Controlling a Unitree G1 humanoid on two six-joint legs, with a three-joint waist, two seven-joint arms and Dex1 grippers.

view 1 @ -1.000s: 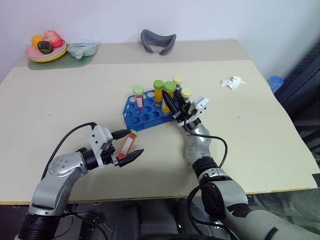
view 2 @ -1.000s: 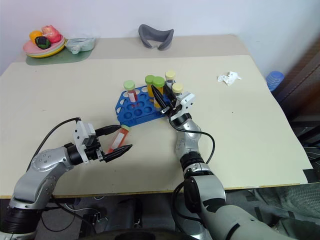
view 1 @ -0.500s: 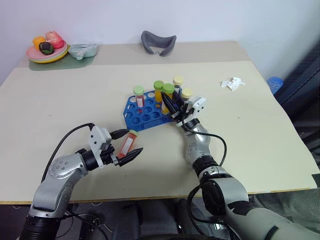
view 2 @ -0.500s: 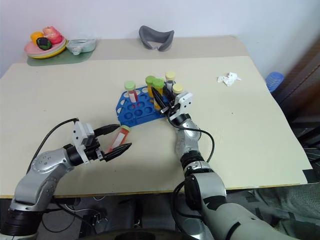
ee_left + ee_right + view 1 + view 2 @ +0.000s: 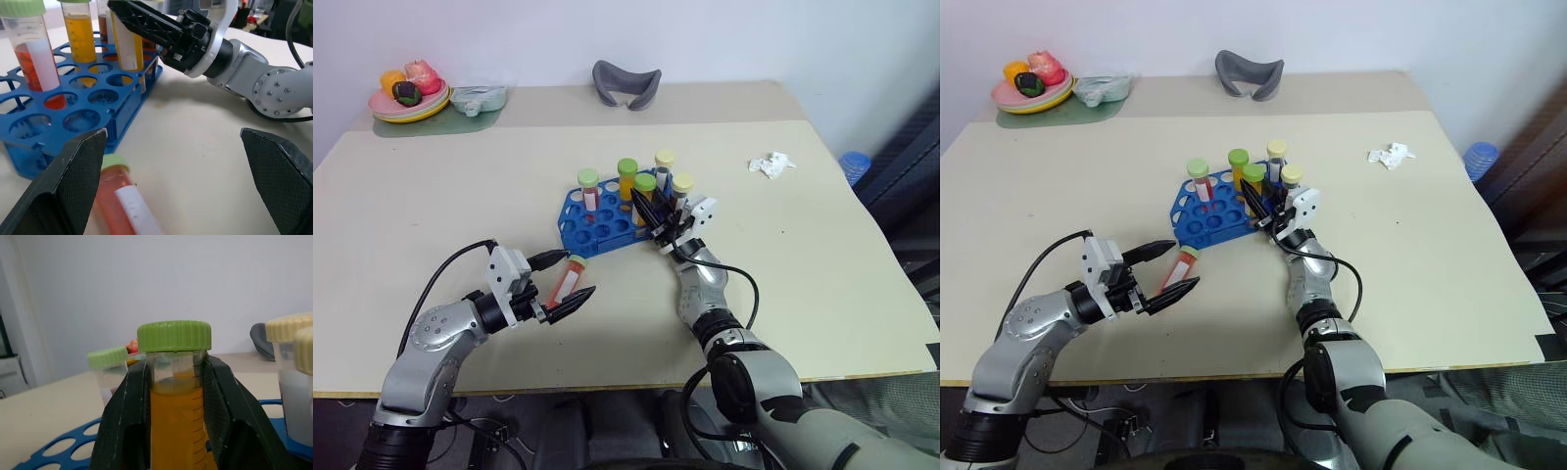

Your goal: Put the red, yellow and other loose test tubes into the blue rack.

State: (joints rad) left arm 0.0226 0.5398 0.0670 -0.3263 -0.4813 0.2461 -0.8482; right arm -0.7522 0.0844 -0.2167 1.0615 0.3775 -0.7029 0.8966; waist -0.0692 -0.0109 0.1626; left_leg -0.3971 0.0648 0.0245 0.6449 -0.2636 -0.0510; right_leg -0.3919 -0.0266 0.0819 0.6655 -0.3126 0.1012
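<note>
The blue rack (image 5: pixel 592 223) stands mid-table with a red tube (image 5: pixel 588 188), a yellow tube (image 5: pixel 626 178) and two cream-capped tubes (image 5: pixel 664 163) upright in it. At the rack's right end my right gripper (image 5: pixel 646 204) is shut on a green-capped yellow tube (image 5: pixel 173 396), which leans slightly with its lower end at the rack's holes. A loose red tube (image 5: pixel 566 284) with a green cap lies on the table in front of the rack. My left gripper (image 5: pixel 578 275) is open, level with the table, its fingers (image 5: pixel 73 186) wide on either side of that tube.
A plate of toy fruit (image 5: pixel 406 98) and a teal object (image 5: pixel 475 98) sit at the back left. A grey curved object (image 5: pixel 625 80) lies at the back middle, crumpled white paper (image 5: pixel 771 164) at the right.
My right gripper has sunk a little with the yellow tube, toward the rack. The left gripper and the loose red tube have stayed put. The camera view has shifted slightly.
</note>
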